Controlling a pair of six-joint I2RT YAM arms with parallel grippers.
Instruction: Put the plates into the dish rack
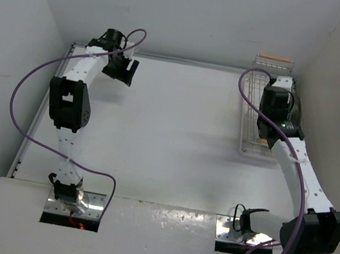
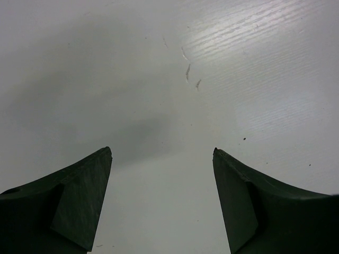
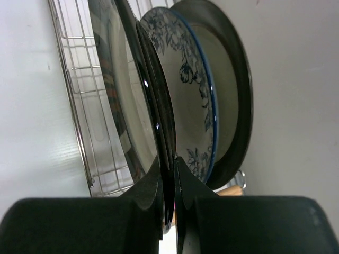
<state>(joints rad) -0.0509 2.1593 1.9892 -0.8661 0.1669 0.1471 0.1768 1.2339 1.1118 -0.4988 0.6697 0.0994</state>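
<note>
Gently now, the right pincer [image 3: 168,161], clamped on the shiny dark-rimmed plate [image 3: 127,106], should lower it upright into the dish rack [image 3: 74,79], missing the blue-flower plate [image 3: 185,90] just beside the pincer.

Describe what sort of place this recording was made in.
Probably a robot test cell, not a kitchen: white table, plain walls boxing it in, two arms bolted at its edge, plates in a dish rack.
</note>
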